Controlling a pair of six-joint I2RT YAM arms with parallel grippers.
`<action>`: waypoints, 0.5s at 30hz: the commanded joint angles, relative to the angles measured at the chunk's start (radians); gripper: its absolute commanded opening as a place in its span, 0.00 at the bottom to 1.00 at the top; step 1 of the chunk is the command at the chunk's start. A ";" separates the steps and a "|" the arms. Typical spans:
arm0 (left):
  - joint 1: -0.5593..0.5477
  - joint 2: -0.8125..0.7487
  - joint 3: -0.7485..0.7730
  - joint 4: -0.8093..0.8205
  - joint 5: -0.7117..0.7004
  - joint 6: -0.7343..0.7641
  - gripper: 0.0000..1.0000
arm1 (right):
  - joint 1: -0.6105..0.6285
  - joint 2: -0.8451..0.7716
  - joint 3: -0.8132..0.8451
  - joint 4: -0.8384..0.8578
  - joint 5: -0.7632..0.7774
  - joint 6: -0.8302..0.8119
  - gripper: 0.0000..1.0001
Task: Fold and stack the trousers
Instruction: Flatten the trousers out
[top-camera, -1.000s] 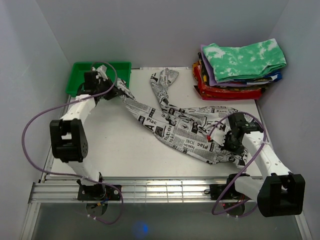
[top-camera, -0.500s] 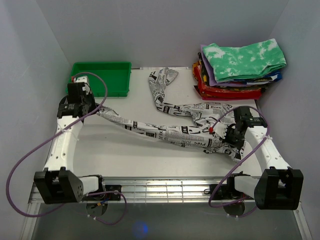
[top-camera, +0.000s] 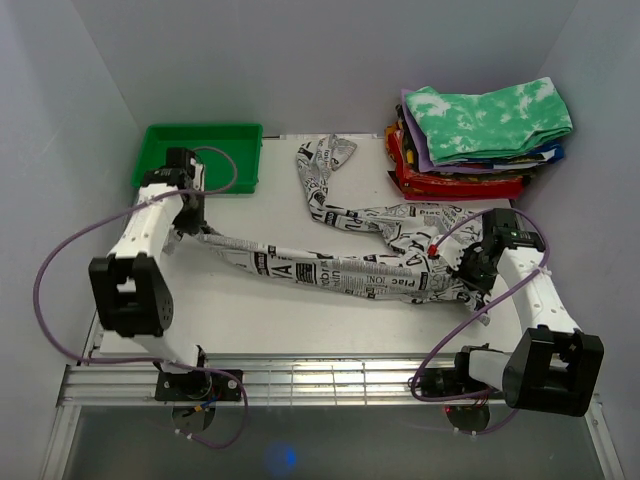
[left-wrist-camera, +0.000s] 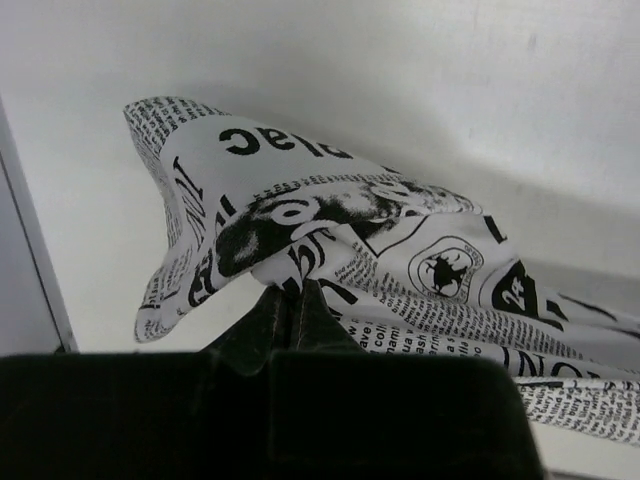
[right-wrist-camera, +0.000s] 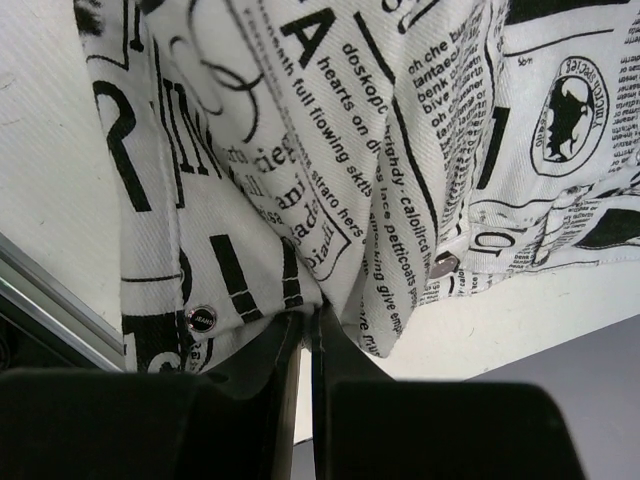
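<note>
The trousers (top-camera: 330, 265) stretch between left hand (top-camera: 192, 228) and right hand (top-camera: 468, 272) (both pinched closed on cloth); one leg trails rearward

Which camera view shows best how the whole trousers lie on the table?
The top external view: the trousers stretch between the left gripper and right gripper, one leg lying toward the back. Each wrist view shows only the pinched cloth close up.
</note>
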 joint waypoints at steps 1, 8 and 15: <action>-0.012 0.414 0.278 0.035 -0.039 0.092 0.02 | -0.029 -0.031 -0.011 0.006 0.104 -0.232 0.08; -0.023 0.652 0.671 -0.173 0.144 0.209 0.68 | -0.051 -0.019 0.021 0.013 0.110 -0.220 0.08; 0.243 0.423 0.458 0.035 0.344 0.356 0.78 | -0.052 -0.054 -0.039 0.024 0.110 -0.228 0.08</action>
